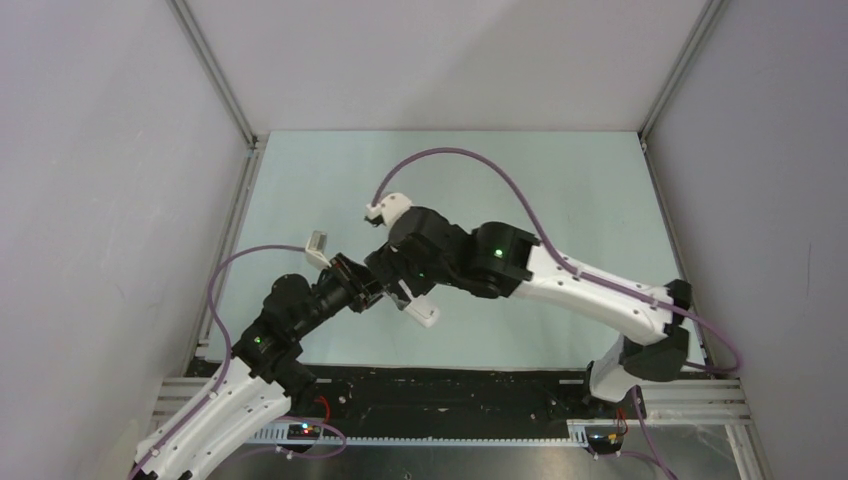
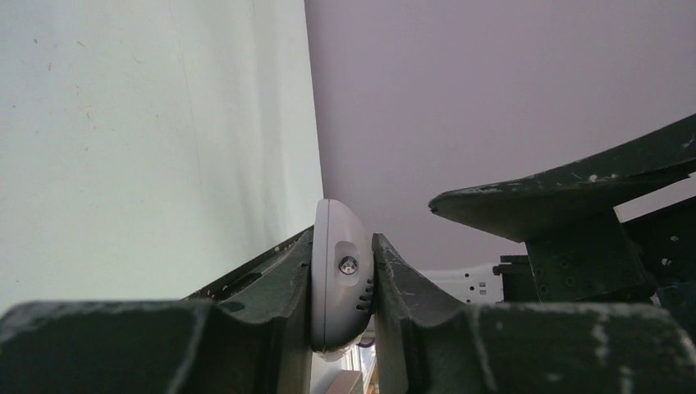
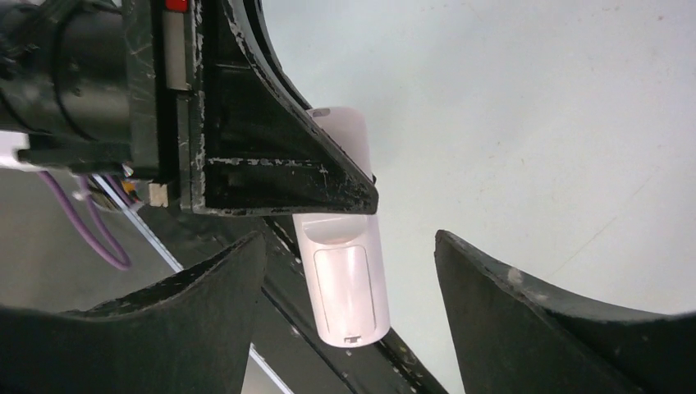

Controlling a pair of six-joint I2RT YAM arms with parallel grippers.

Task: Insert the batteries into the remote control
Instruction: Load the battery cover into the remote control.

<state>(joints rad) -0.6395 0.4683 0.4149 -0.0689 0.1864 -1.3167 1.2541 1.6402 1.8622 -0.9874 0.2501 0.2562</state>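
The remote control [image 3: 349,283] is a white oblong handset clamped in my left gripper [image 2: 343,238], which holds it edge-on above the table. Its plain back faces the right wrist camera, with the compartment cover in place. In the top view its white end [image 1: 421,311] sticks out below the two wrists. My right gripper [image 3: 349,236] is open, its fingers [image 3: 525,304] on either side of the remote's lower end and apart from it. In the top view the right gripper [image 1: 398,272] sits right against the left gripper [image 1: 365,290]. The batteries are out of view.
The pale green table [image 1: 560,200] lies inside grey walls [image 1: 100,200] with metal corner posts. A black rail [image 1: 450,385] runs along the near edge by the arm bases. Purple cables [image 1: 470,155] loop off both wrists. The right gripper's dark finger [image 2: 574,205] shows in the left wrist view.
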